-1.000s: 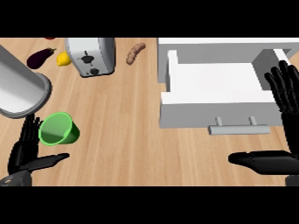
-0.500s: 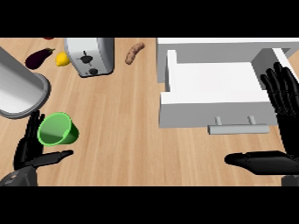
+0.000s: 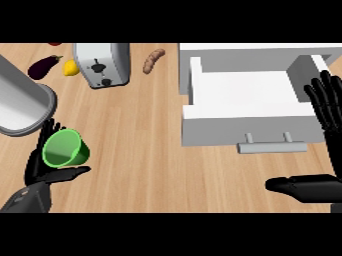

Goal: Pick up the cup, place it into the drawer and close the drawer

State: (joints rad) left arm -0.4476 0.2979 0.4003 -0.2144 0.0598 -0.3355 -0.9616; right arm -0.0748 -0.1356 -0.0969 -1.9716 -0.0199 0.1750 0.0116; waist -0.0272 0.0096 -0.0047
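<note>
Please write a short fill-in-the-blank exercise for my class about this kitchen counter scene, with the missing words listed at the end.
1. The cup next to the left hand is coloured ____.
2. The white drawer stands ____, its inside visible.
3. The right hand shows at the view's right edge with its fingers ____.
4. The toaster stands between the lemon and the ____.

Missing words: green; open; straight; sweet potato

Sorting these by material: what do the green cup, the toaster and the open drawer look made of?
Green cup: likely plastic, uniform bright colour, soft sheen. Toaster: seemingly brushed metal, silver-grey body with dark slots. Drawer: probably painted wood or laminate, flat matte white, with a grey handle that looks metal.
</note>
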